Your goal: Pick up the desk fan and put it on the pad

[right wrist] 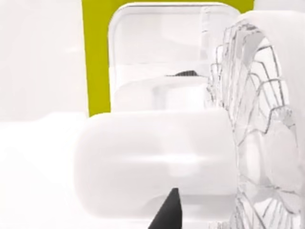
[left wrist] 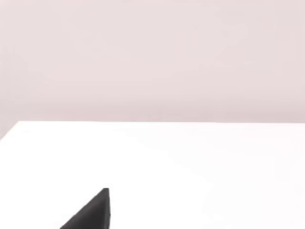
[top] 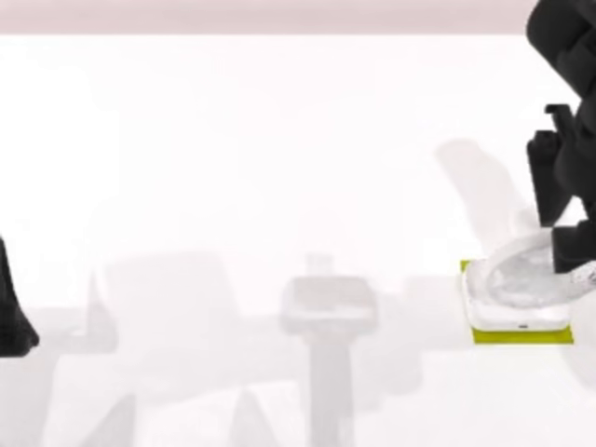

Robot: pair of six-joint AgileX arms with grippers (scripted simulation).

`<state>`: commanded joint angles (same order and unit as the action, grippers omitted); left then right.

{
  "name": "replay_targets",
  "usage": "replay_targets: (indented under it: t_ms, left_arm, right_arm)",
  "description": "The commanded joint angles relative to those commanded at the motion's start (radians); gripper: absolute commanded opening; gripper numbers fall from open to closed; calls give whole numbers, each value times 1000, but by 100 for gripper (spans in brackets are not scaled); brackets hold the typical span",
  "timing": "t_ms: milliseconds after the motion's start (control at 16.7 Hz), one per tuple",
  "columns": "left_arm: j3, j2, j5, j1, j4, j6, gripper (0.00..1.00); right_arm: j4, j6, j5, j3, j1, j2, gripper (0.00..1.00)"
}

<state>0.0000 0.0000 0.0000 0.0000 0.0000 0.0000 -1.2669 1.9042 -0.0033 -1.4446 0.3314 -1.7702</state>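
Note:
The desk fan (top: 517, 284), white and glossy, stands with its rounded square base on the olive-yellow pad (top: 521, 335) at the table's right. My right gripper (top: 570, 253) reaches down from the right edge and is shut on the fan's round grilled head. In the right wrist view the fan's body (right wrist: 157, 157) fills the picture, the grille (right wrist: 257, 119) to one side, the pad (right wrist: 97, 57) behind, and one dark fingertip (right wrist: 170, 212) lies against the body. The other finger is hidden. My left arm (top: 14, 321) is parked at the table's left edge, one fingertip (left wrist: 97, 210) showing.
The white table (top: 279, 168) stretches between the two arms, crossed by faint grey shadows (top: 326, 307). Its far edge meets a pale pink wall (top: 279, 14). The pad lies close to the table's right edge.

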Motion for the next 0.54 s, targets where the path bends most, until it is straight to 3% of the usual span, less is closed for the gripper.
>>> replay_targets:
  t_ms: [180,540]
  left_arm:
    - [0,0,0,0,0,0,100]
    - [0,0,0,0,0,0,100]
  right_arm:
    - [0,0,0,0,0,0,98]
    - [0,0,0,0,0,0,100]
